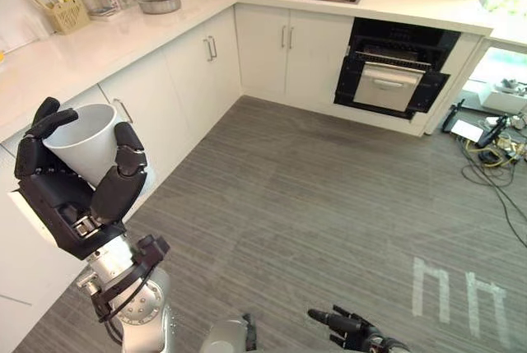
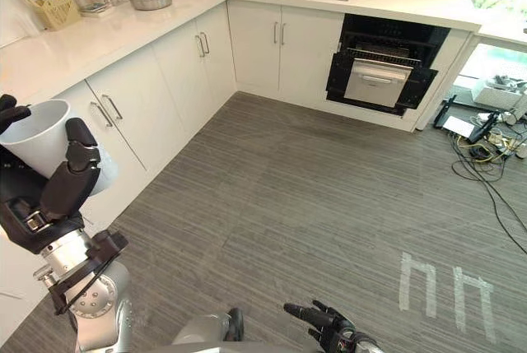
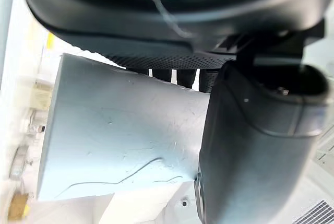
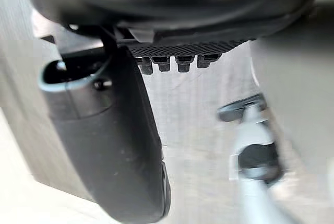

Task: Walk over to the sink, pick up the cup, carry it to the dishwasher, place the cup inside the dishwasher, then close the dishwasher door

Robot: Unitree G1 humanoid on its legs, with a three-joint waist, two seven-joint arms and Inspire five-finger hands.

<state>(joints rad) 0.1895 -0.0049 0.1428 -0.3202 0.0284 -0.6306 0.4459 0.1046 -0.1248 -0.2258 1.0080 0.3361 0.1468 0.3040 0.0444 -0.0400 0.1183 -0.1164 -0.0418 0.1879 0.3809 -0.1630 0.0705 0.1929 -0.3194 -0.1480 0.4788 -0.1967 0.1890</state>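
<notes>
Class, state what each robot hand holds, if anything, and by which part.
The left hand grips the white tapered plastic cup round its side wall. The right hand holds nothing.

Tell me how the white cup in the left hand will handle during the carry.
The cup looks like smooth plastic, so it is probably light and somewhat slippery. It tapers toward its base, so it may slide upward out of the left hand if the fingers squeeze harder. Narrow-based and seemingly empty, it would likely tip easily once set down.
</notes>
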